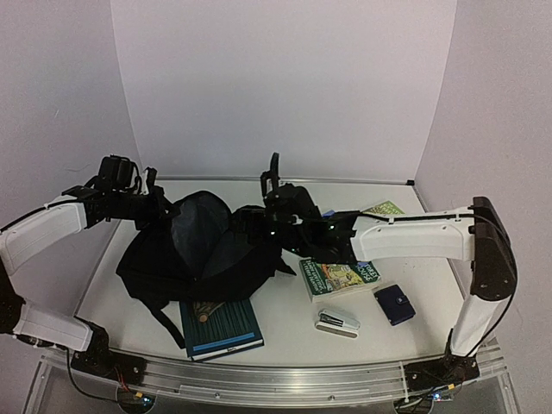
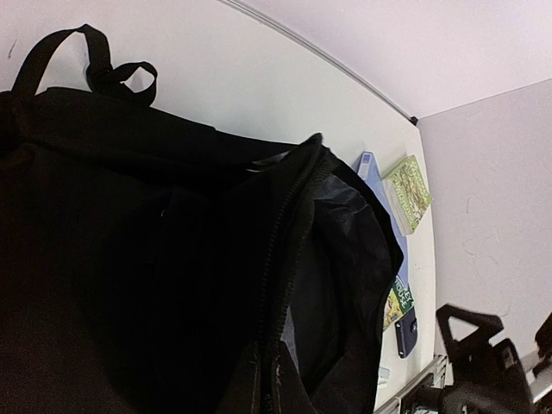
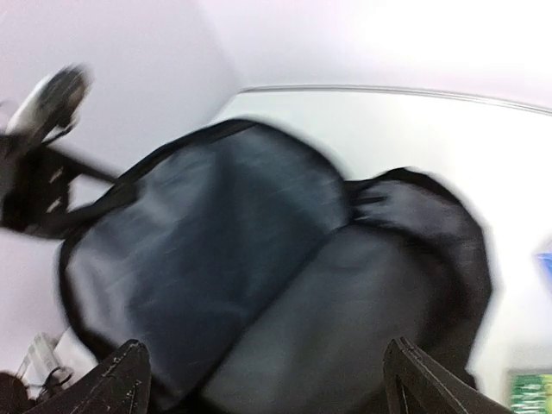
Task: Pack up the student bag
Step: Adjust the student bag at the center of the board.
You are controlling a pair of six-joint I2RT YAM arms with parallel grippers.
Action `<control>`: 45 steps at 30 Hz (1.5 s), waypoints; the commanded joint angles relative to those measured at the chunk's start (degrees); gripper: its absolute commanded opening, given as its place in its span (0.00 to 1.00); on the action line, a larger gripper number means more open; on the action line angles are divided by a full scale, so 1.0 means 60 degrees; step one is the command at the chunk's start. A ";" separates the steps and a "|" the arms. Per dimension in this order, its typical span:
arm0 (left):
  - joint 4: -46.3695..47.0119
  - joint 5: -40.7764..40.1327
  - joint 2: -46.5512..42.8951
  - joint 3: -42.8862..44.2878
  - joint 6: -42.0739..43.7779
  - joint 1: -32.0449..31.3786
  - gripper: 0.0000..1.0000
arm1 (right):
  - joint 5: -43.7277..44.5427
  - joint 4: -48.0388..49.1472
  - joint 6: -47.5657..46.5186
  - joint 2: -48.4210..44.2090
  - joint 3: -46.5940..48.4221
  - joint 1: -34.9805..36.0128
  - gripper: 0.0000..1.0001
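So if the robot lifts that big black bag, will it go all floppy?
Probably floppy: the bag lies slumped and creased on the table. It would likely droop from wherever it's grabbed. Its loose straps may dangle and catch.

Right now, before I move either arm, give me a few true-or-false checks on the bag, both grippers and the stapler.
1. The student bag is open, with its grey lining showing. True.
2. The right gripper is shut on a book. False: it is open at the bag and holds nothing.
3. The stapler is inside the bag. False: it lies on the table, right of the teal book.
4. The left gripper is shut on the bag's left edge. True.
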 commanded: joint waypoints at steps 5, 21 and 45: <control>0.0368 -0.0345 -0.0190 -0.0289 -0.0214 0.0027 0.00 | 0.0328 -0.1633 0.1110 0.0165 -0.0342 -0.1467 0.95; 0.0537 -0.0153 0.0067 -0.0219 0.0036 0.0782 0.00 | -0.0455 -0.1761 0.1143 0.1779 0.0924 -0.2144 0.05; 0.1725 0.0333 0.0559 -0.1177 -0.0131 0.3921 0.00 | 0.0643 -0.0677 0.3268 0.1291 -0.1075 -0.3373 0.00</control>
